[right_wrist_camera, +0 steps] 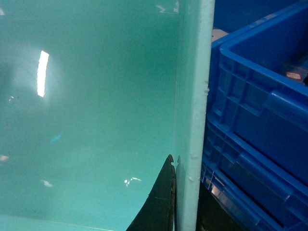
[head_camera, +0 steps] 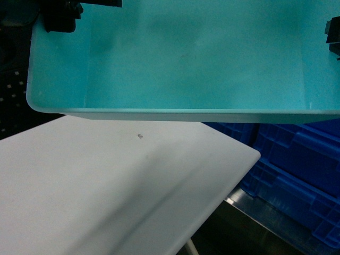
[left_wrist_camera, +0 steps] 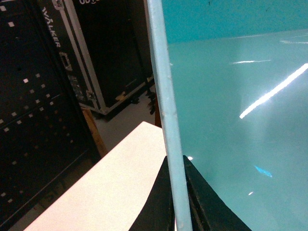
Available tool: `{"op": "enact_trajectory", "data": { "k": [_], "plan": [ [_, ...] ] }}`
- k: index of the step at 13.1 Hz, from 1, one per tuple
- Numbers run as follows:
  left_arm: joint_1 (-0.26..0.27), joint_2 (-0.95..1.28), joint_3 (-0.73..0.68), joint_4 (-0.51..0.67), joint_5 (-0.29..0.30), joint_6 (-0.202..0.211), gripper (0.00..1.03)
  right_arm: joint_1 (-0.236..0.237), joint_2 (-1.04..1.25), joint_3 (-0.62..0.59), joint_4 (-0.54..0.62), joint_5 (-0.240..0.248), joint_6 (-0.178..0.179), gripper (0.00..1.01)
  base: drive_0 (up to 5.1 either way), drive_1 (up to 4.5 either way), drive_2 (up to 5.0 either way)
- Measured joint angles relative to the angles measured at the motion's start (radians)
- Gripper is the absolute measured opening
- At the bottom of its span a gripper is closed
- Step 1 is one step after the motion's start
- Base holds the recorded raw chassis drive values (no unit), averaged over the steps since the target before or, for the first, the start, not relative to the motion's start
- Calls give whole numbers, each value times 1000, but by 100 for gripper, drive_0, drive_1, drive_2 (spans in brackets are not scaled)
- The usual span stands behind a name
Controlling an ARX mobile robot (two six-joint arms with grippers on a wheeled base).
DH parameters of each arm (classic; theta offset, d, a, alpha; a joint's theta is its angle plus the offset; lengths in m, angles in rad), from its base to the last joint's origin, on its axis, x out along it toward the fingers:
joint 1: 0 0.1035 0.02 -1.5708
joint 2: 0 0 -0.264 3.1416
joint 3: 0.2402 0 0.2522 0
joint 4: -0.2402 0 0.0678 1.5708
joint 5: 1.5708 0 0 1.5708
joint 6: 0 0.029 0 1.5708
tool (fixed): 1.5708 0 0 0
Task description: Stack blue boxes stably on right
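Note:
A light turquoise tub (head_camera: pixel 186 58) hangs in the air above the white table (head_camera: pixel 106 196), filling the top of the head view. My left gripper (head_camera: pixel 58 16) is shut on its left wall. In the left wrist view, the black fingers (left_wrist_camera: pixel 202 207) of the left gripper (left_wrist_camera: pixel 175 161) pinch the pale rim from both sides. My right gripper (head_camera: pixel 333 34) is shut on the opposite wall. In the right wrist view, one finger (right_wrist_camera: pixel 161 202) of the right gripper (right_wrist_camera: pixel 187 166) lies inside the tub (right_wrist_camera: pixel 96 120), the other behind its wall. A royal-blue crate (right_wrist_camera: pixel 260 96) with a thick rim stands just right of that wall.
Blue crates (head_camera: pixel 303 164) are stacked low at the right on a metal ledge (head_camera: pixel 260 210), beyond the table's right edge. Black flight cases (left_wrist_camera: pixel 96 48) and a perforated dark panel (left_wrist_camera: pixel 29 120) stand on the floor to the left.

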Motion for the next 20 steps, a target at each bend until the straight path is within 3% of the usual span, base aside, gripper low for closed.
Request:
{"op": "enact_trajectory", "data": {
  "k": [10, 20],
  "plan": [
    [0, 0, 0, -1, 0, 0, 2, 0, 0, 0, 0, 0, 0, 2, -159, -159, -159],
    [-3, 4, -2, -2, 2, 2, 2, -1, 0, -1, -6, 1, 0, 2, 353, -489, -227]
  ]
}}
